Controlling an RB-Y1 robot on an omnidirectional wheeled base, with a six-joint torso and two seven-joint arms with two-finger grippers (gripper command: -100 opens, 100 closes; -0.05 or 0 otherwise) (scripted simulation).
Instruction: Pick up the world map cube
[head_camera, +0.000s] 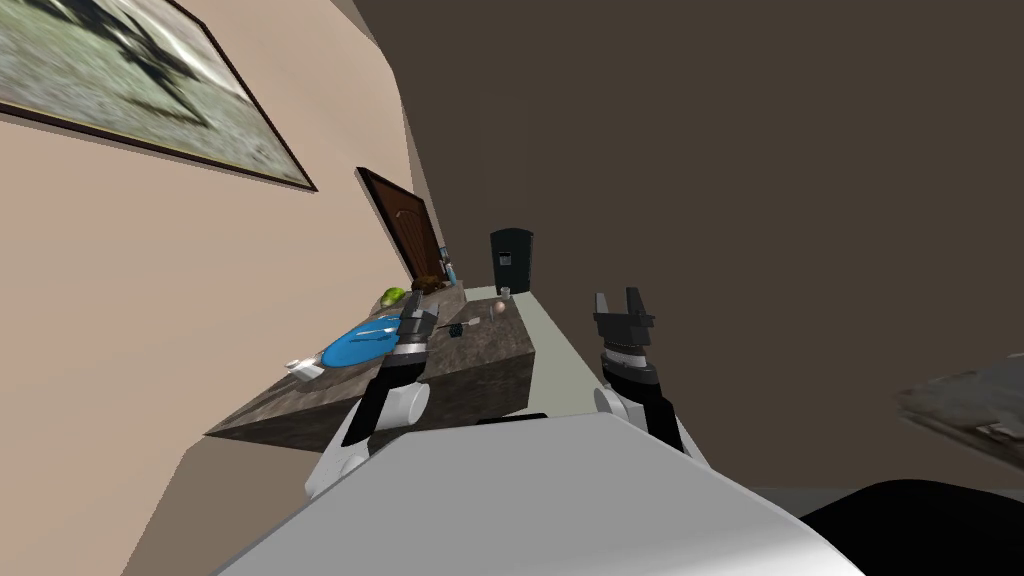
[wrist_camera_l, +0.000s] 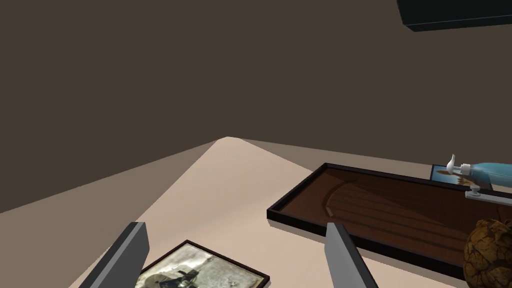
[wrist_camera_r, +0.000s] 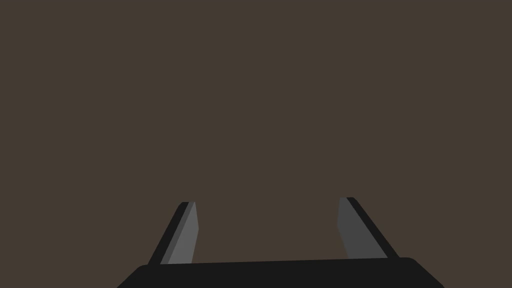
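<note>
Table w/ 1 blue plate, 1 dark cube; L gripper, R gripper fingers apart.

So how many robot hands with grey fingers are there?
2. The left gripper, open, is over the dark mottled table, next to the round blue plate. The right gripper, open and empty, is off the table's right side. None seems hidden.

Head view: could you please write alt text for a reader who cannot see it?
The left tool hovers over a dark table, beside a small dark cube and a blue plate. The right tool stands open, beyond the table's edge.
</note>
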